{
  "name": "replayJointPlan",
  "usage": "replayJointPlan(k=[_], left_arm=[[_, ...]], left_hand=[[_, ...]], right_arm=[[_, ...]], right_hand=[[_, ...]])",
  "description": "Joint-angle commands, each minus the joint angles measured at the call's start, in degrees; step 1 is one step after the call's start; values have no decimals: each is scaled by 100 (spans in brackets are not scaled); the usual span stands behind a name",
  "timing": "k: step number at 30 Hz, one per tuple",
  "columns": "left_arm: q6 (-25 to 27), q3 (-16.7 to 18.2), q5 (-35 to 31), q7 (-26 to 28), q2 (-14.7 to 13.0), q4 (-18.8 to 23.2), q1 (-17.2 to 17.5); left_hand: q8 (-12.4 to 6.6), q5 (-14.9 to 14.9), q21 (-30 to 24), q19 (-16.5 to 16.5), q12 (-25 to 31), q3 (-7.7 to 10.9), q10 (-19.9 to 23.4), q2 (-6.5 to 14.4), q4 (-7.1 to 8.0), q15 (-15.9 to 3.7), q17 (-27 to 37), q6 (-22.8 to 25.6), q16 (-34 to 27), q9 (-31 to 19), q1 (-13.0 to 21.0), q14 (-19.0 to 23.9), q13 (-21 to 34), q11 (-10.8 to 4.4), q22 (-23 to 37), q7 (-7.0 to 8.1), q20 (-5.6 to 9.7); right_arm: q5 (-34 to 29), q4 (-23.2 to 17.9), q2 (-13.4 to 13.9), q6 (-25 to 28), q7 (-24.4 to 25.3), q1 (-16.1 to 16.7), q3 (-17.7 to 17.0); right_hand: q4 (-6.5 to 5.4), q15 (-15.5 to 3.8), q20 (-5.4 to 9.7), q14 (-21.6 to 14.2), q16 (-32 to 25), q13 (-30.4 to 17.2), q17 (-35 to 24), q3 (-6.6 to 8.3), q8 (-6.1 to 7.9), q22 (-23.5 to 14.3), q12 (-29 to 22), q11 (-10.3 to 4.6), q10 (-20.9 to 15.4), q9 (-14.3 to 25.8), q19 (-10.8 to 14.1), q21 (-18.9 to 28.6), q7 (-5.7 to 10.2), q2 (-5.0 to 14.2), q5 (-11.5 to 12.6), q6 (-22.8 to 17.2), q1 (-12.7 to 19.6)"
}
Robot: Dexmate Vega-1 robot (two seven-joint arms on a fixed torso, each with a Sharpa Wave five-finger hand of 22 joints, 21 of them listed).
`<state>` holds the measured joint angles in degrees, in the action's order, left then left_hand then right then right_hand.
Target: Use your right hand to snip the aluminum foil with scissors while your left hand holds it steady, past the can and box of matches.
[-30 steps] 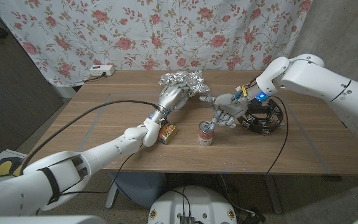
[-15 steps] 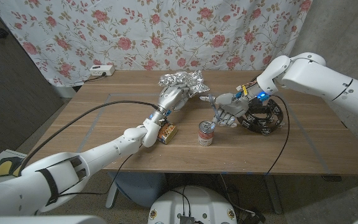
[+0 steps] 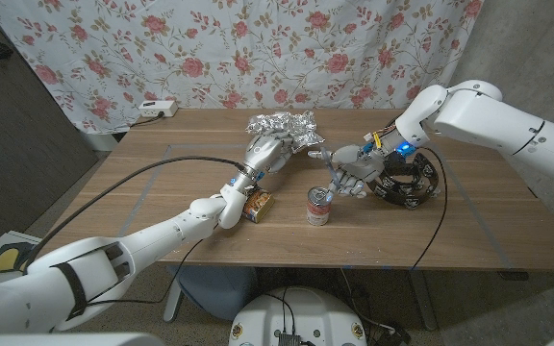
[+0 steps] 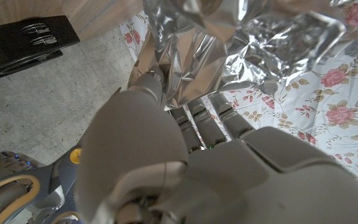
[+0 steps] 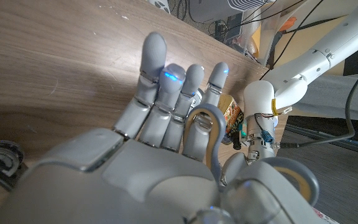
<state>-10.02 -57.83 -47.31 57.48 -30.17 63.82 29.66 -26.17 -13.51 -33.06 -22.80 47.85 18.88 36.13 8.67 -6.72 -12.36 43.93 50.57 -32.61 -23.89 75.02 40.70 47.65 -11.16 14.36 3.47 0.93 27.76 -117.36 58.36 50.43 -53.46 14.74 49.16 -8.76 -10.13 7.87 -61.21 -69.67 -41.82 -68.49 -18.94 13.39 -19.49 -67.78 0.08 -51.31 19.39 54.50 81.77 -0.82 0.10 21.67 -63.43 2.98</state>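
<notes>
Scissors handle loops right hand fingers, visible in wrist view.

wooden table, foil, can, matchbox

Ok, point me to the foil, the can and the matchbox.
aluminum foil (image 3: 282, 124): head view, middle of the crumpled sheet.
can (image 3: 317, 207): head view, its labelled side.
box of matches (image 3: 259, 205): head view, its top face beside the left wrist.

Both arms reach over the table, left hand gripping, right hand with fingers curled.
</notes>
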Motion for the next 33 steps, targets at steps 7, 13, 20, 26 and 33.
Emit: replayJointPlan(k=[7, 13, 20, 26, 33], left_arm=[[-21, 50, -44, 97, -28, 52, 66], [-15, 54, -54, 90, -30, 81, 81], [-8, 66, -62, 89, -32, 105, 89], [-17, 69, -66, 81, -31, 111, 88], [-4, 75, -82, 80, -41, 134, 96]], left_hand=[[7, 9, -29, -33, -16, -5, 29, 62, -4, -107, 19, 59, 63, -9, 3, 117, -7, 30, -41, -16, 54], [11, 12, -33, -31, -9, -19, 21, 68, -5, -110, 23, 50, 92, -14, 6, 124, -7, 24, -65, -20, 62], [11, 13, -39, -29, -10, -36, 7, 78, 0, -111, 29, 53, 125, -17, 6, 123, -15, 27, -91, -25, 72], [13, 14, -44, -28, -8, -48, 16, 81, -4, -112, 39, 43, 143, -25, 13, 131, -34, 39, -110, -25, 75], [10, 14, -53, -28, 0, -64, 9, 87, -8, -112, 52, 62, 170, -21, 25, 139, -37, 44, -134, -18, 77]], right_arm=[[-191, 125, -107, 76, -208, -244, 257], [-229, 146, -85, 20, -189, -266, 221], [-236, 124, -67, -14, -214, -264, 207], [-235, 76, -51, 29, -208, -247, 210], [-216, 37, -55, 95, -222, -242, 229]], right_hand=[[27, -216, 342, -31, 41, -8, -15, -16, 27, 0, 2, 24, -30, 22, 64, -19, -738, -23, -7, 677, 67], [27, -217, 339, -34, 54, -14, -8, -16, 29, -10, 5, 38, -26, 24, 67, -14, -738, -19, -8, 679, 70], [27, -216, 339, -42, 48, -20, -25, -16, 30, -19, 3, 27, -33, 22, 63, -11, -736, -18, -10, 678, 72], [24, -216, 337, -62, 36, -28, -42, -19, 29, -11, 3, 21, -40, 17, 66, -17, -731, -18, -13, 676, 66], [25, -217, 335, -43, 56, -34, -29, -18, 35, -26, 6, 37, -38, 23, 64, -10, -740, -17, -13, 672, 70]])
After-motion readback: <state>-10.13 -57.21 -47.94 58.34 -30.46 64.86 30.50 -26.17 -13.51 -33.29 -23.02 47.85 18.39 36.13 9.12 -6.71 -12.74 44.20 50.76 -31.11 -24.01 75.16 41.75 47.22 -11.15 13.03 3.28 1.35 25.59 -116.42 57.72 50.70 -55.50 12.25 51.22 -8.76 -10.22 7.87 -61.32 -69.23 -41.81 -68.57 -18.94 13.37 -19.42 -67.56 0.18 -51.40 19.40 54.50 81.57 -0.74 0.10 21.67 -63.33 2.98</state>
